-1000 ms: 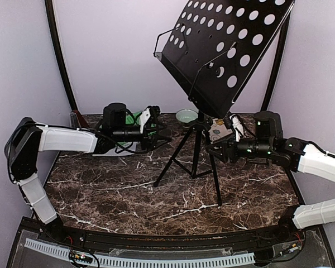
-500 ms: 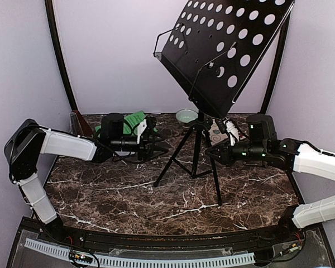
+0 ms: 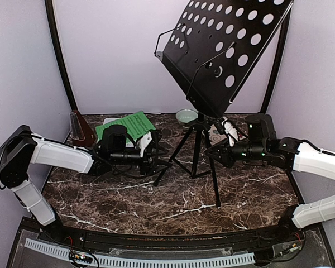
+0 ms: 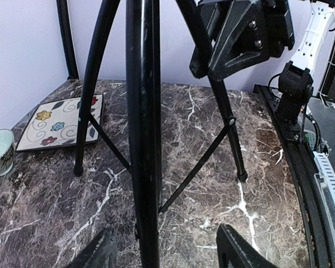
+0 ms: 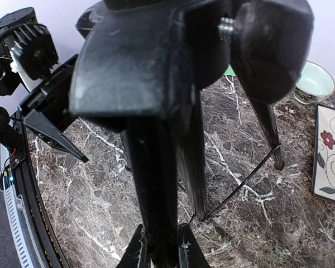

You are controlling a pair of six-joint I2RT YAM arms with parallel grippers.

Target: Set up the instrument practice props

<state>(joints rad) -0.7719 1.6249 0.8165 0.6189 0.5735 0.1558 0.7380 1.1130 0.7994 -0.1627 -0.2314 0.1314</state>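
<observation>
One black perforated-metal tripod music stand (image 3: 206, 92) stands mid-frame on the marble desk (image 3: 156, 212). The right end effector (image 5: 162, 254) clamps one of three legs; the left end effector (image 4: 166, 251) is spread apart around another.

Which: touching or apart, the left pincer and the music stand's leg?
Apart. Left wrist view: the music stand leg passes between the open left pincer's fingers, marble showing on both sides.

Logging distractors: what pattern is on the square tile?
The tile is cream with dark swirls, leaves and small coloured flowers; clearest in the left wrist view.
</observation>
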